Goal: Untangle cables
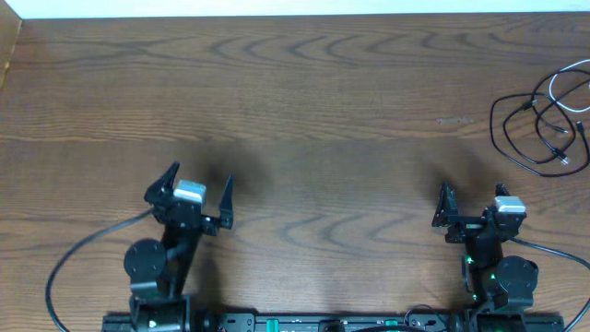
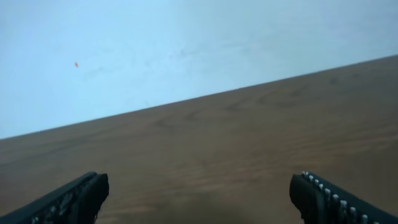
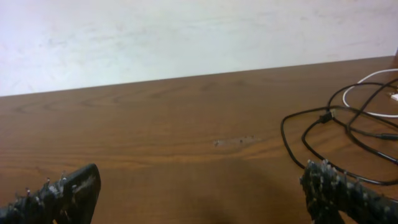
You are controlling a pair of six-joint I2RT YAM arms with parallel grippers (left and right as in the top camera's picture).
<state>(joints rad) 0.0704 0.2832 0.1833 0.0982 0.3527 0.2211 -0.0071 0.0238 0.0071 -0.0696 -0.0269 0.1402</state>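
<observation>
The black cable (image 1: 495, 134) and the white cable (image 1: 553, 83) lie tangled in loose loops at the far right edge of the wooden table. In the right wrist view the black cable (image 3: 303, 113) loops ahead and to the right, with the white cable (image 3: 364, 78) behind it. My right gripper (image 1: 473, 191) is open and empty, near the front of the table, below and left of the cables; its right finger shows just short of a black loop (image 3: 202, 186). My left gripper (image 1: 200, 177) is open and empty at the front left, far from the cables (image 2: 199, 196).
The brown wooden table (image 1: 323, 92) spans the view, with its far edge against a pale wall (image 3: 186, 31). The arm bases and their thick black wires sit along the front edge (image 1: 83, 249).
</observation>
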